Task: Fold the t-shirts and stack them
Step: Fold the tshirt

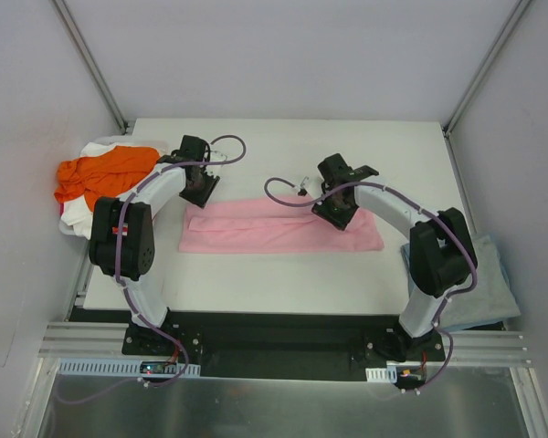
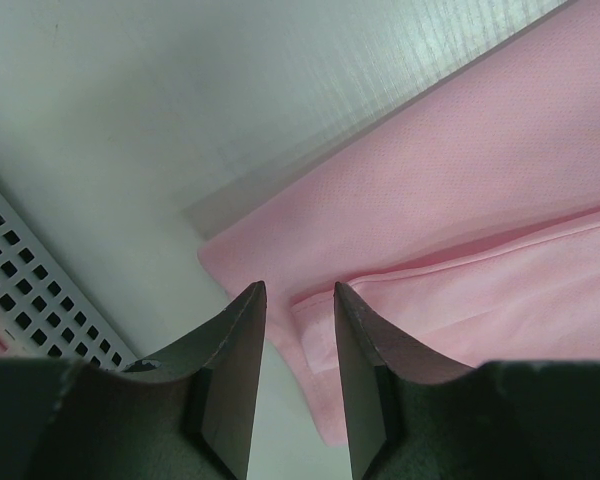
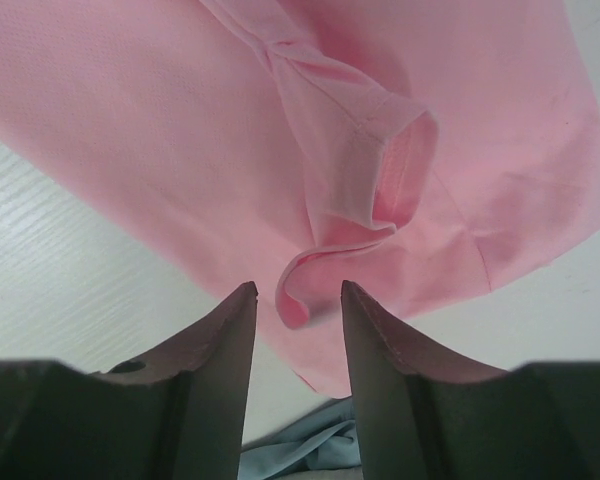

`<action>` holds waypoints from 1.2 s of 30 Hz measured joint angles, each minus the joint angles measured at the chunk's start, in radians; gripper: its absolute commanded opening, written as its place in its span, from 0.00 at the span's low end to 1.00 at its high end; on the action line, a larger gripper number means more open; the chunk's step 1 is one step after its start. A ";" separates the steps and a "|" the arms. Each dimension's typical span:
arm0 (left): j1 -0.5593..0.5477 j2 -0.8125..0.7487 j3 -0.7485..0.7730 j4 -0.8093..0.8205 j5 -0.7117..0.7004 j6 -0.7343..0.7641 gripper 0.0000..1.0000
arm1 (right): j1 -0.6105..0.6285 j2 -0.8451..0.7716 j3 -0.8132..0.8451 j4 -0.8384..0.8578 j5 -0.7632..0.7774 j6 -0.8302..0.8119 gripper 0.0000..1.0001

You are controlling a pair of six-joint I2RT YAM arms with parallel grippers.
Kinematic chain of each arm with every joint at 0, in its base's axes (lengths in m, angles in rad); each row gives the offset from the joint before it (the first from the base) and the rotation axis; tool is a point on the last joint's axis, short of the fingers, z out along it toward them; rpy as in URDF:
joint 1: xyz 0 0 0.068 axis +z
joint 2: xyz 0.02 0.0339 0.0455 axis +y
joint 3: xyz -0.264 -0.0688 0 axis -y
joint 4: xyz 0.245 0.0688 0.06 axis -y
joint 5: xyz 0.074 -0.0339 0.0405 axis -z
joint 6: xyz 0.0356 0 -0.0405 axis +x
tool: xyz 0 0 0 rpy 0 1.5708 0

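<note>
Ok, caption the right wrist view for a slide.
Right gripper open over a curled fold of the pink shirt, blue shirt peeking in below.

the right gripper [image 3: 298,286] holds its dark fingers apart, a curled hem of the soft light pink cotton t-shirt [image 3: 180,130] just beyond their tips. grey-blue cloth [image 3: 305,448], perhaps another shirt, shows low between them.

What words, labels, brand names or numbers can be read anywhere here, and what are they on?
None can be read.
The pink t-shirt, the orange t-shirt and the grey-blue t-shirt show no print.
A small red mark on the left arm is too small to read.
</note>
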 measured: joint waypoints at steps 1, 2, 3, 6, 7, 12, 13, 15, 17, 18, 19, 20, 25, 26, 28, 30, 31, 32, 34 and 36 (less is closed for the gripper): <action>0.000 0.000 0.000 0.000 0.000 0.000 0.33 | -0.002 0.002 0.000 0.000 0.000 -0.001 0.42; 0.000 0.000 0.000 0.000 0.000 0.000 0.34 | -0.003 0.005 0.000 0.000 0.000 -0.002 0.41; 0.000 0.000 0.000 0.000 0.000 0.000 0.34 | -0.006 0.005 0.000 0.000 0.000 -0.002 0.41; 0.000 0.000 0.000 0.000 0.000 0.000 0.33 | -0.011 0.005 0.000 0.000 0.000 -0.003 0.37; 0.000 0.000 0.000 0.000 0.000 0.000 0.33 | -0.013 0.005 0.000 0.000 0.000 -0.003 0.34; 0.000 0.000 0.000 0.000 0.000 0.000 0.33 | -0.019 0.005 -0.013 0.003 -0.001 -0.005 0.27; 0.000 0.000 0.000 0.000 0.000 0.000 0.33 | -0.020 0.005 -0.018 0.002 -0.001 -0.005 0.24; 0.000 0.000 0.000 0.000 0.000 0.000 0.33 | -0.022 0.005 -0.030 0.002 -0.001 -0.006 0.20; 0.000 0.000 -0.003 0.001 0.000 0.000 0.33 | -0.024 0.005 -0.043 0.003 0.000 -0.006 0.14; 0.000 0.000 -0.006 0.003 0.000 0.000 0.33 | -0.024 0.005 -0.049 0.003 0.000 -0.006 0.08; 0.000 0.000 -0.010 0.004 0.000 0.000 0.33 | -0.025 0.005 -0.056 0.002 0.000 -0.005 0.08; 0.000 0.000 -0.015 0.004 0.000 0.000 0.33 | -0.026 0.005 -0.064 0.002 0.002 -0.006 0.08; 0.000 0.000 -0.033 0.003 0.000 0.000 0.33 | -0.028 -0.005 -0.100 0.000 0.011 -0.005 0.06; 0.000 0.000 -0.034 0.002 0.001 0.000 0.33 | -0.028 -0.011 -0.106 -0.002 0.011 -0.004 0.05; 0.000 0.000 -0.034 0.004 0.005 0.000 0.33 | -0.030 -0.029 -0.116 -0.008 0.011 -0.002 0.05; 0.000 0.000 -0.034 0.004 0.006 0.000 0.33 | -0.030 -0.049 -0.125 -0.011 0.011 0.000 0.05; 0.000 0.000 -0.034 0.004 0.006 0.000 0.33 | -0.031 -0.063 -0.132 -0.012 0.011 0.002 0.05; 0.000 0.000 -0.034 0.004 0.007 0.000 0.33 | -0.031 -0.075 -0.138 -0.014 0.012 0.003 0.05; 0.000 0.000 -0.034 0.005 0.008 0.000 0.34 | -0.031 -0.097 -0.148 -0.019 0.011 0.006 0.05; 0.000 0.000 -0.034 0.004 0.009 -0.001 0.34 | -0.031 -0.111 -0.159 -0.021 0.011 0.011 0.04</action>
